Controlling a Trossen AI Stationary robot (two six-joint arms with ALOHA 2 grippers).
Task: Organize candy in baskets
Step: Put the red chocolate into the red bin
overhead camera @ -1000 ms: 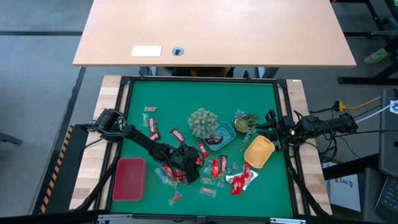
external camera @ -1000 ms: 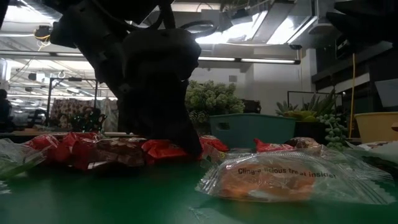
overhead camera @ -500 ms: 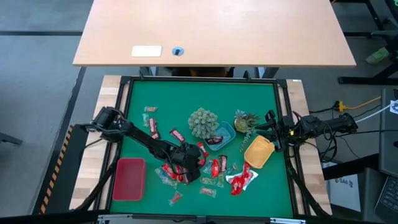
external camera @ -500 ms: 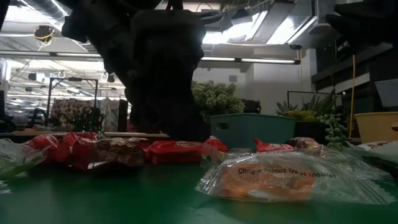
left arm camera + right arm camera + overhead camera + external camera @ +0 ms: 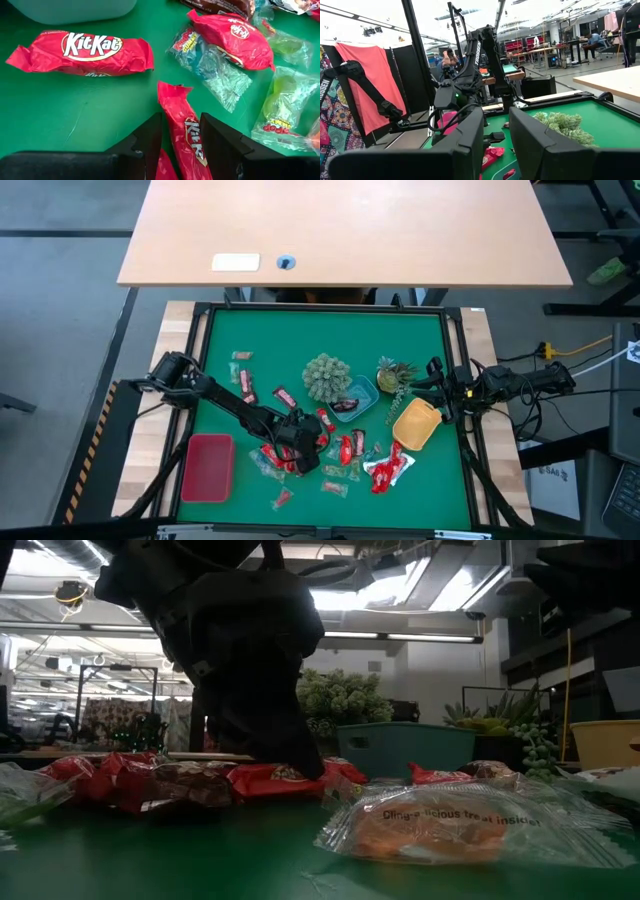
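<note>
Red-wrapped candy (image 5: 345, 450) lies mostly loose on the green mat; the red basket (image 5: 207, 468) is empty, the blue basket (image 5: 352, 397) holds just one. The left gripper (image 5: 180, 137) pinches a red KitKat (image 5: 186, 132) near the heap. The right gripper (image 5: 495, 131), empty and part-spread, waits beside the yellow basket (image 5: 416, 424). Judged barely begun.

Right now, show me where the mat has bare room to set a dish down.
Free: the far strip of the mat, beyond the plants; the near right corner past the yellow dish. Crowded: the middle, where candy surrounds the left pincer, shut on a red bar. The red dish fills the near left.
</note>
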